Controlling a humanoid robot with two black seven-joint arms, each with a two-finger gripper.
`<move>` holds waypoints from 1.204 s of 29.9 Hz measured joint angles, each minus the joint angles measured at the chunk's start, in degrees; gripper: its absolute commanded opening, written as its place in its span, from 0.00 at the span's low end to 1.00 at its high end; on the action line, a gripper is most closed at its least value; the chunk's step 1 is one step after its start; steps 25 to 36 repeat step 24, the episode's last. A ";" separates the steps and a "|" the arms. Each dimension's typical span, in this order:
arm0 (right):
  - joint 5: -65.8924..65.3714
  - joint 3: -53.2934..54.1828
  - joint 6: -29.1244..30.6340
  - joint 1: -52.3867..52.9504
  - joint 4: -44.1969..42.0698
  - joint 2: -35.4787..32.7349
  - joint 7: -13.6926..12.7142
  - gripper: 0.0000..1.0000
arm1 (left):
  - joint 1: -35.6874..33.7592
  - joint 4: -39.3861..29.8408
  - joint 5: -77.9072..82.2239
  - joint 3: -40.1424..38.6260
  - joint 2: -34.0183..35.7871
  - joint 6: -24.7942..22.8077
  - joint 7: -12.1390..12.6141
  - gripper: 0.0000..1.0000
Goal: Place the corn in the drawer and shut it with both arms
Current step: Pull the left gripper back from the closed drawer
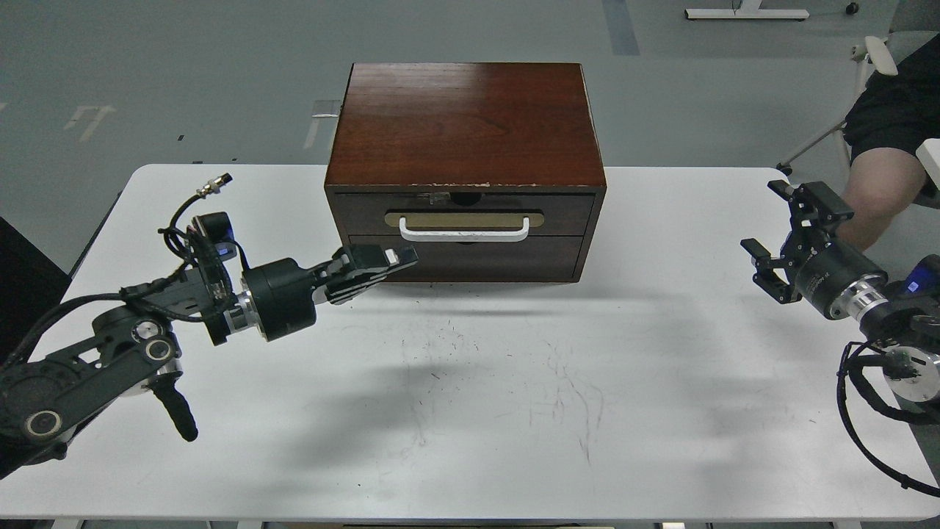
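Left gripper (393,261): black ribbed fingers pressed together into a flat wedge with nothing between them, tip at the lower left corner of the cabinet front, about 8 o'clock from the handle; whether it touches the wood cannot be told.
Left arm (147,323): black jointed links with a silver wrist ring and loose looping cables, entering from 8 o'clock.
Right gripper (780,234): two black angular fingers spread wide apart, empty, hanging above the table's right edge at 3 o'clock from the cabinet and well apart from it.
Right arm (881,308): black cylindrical wrist with a silver ring and trailing cables, entering from 4 o'clock.
Drawer (464,214): wide, shallow, dark red-brown front, pushed in flush with the frame, under a chipped top edge.
Handle (464,234): smooth white bar on a tan oblong plate, centred on the drawer front.
Lower panel (470,258): plain dark wood, just below the drawer.
Cabinet (465,121): boxy, glossy reddish wood with visible grain on top, at 12 o'clock on the table.
Corn: nowhere in sight.
Table (514,411): matte white, rounded corners, scuffed with fine dark scratches at centre.
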 measured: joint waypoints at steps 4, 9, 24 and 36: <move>0.01 1.37 -0.03 0.00 -0.01 0.37 0.00 1.00 | 0.00 -1.57 -14.62 -2.99 2.68 -0.17 -2.19 1.00; 0.01 4.07 -0.26 0.00 -0.02 1.14 0.00 1.00 | 0.75 0.24 -26.58 -7.00 4.24 0.35 -2.56 1.00; 0.25 4.81 -0.36 -0.39 0.11 3.84 0.00 1.00 | 15.26 5.68 -38.46 -15.87 2.08 -1.15 3.53 1.00; 0.25 4.81 -0.36 -0.39 0.11 3.84 0.00 1.00 | 15.26 5.68 -38.46 -15.87 2.08 -1.15 3.53 1.00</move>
